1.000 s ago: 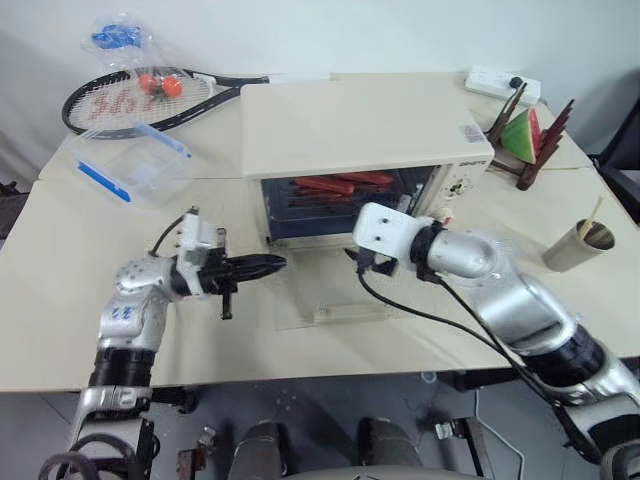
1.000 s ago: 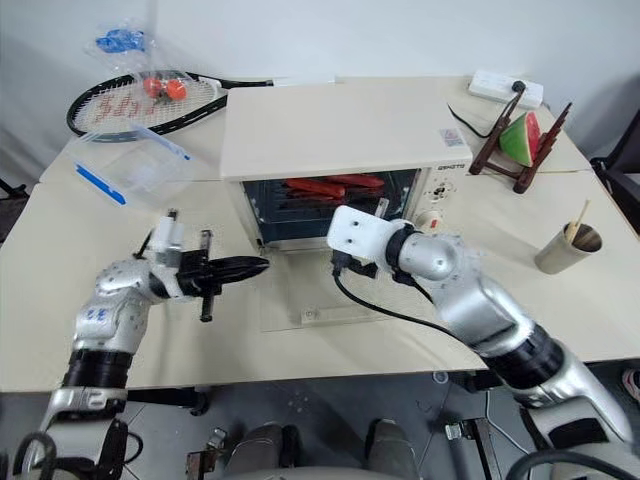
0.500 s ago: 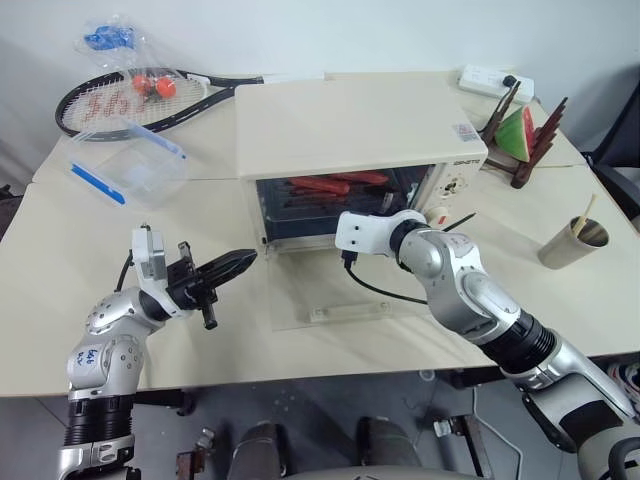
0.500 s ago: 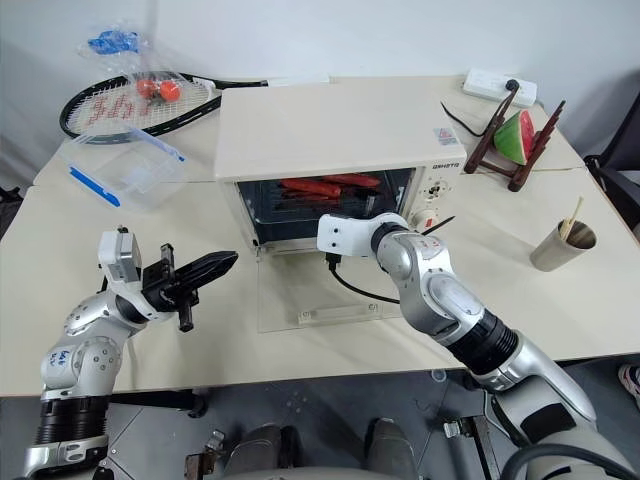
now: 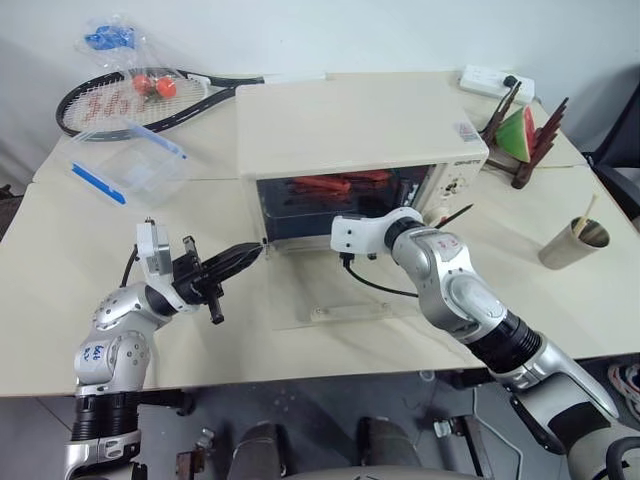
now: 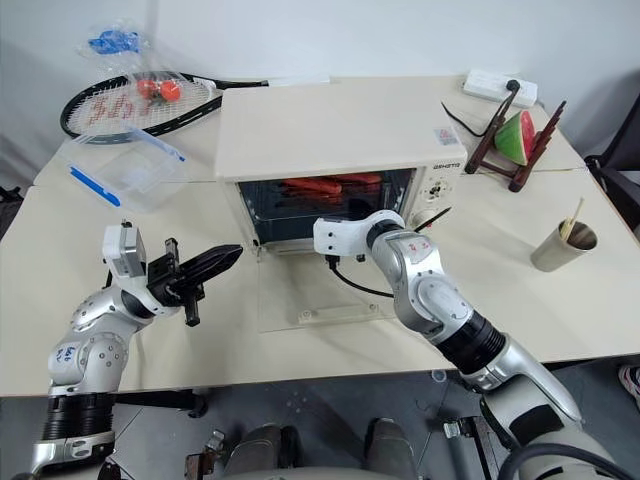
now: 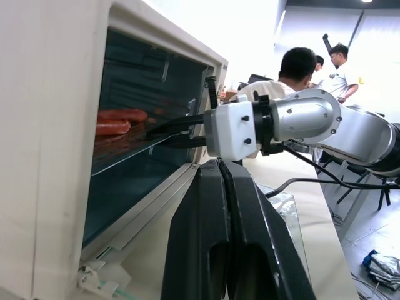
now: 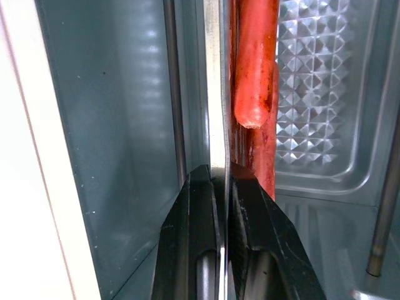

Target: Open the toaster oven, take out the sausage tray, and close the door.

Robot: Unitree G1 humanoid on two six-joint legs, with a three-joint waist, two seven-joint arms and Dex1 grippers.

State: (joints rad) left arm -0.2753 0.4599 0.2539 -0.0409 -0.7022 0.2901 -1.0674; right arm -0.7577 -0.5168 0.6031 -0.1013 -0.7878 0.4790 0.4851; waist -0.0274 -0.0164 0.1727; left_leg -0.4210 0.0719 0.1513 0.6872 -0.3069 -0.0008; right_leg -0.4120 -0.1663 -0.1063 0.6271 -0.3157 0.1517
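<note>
The sausage tray (image 8: 215, 125) sits inside the toaster oven (image 5: 360, 130) at the middle of the table (image 5: 60, 300), its front rim reached by the right arm, and the door (image 5: 330, 290) lies folded down flat in front of the opening, so the opening step is done and the taking-out step is in hand. On the left, the left gripper (image 5: 250, 257) hangs clenched and empty just beside the oven's front left corner, holding nothing. To the right of it, the right gripper (image 8: 215, 181) reaches into the cavity and is clamped on the tray's thin metal edge, one finger on each side, with red sausages (image 8: 253, 69) lying close by. The next move likely calls for a straight, level pull outward along the rack, so the sausages do not roll off.
</note>
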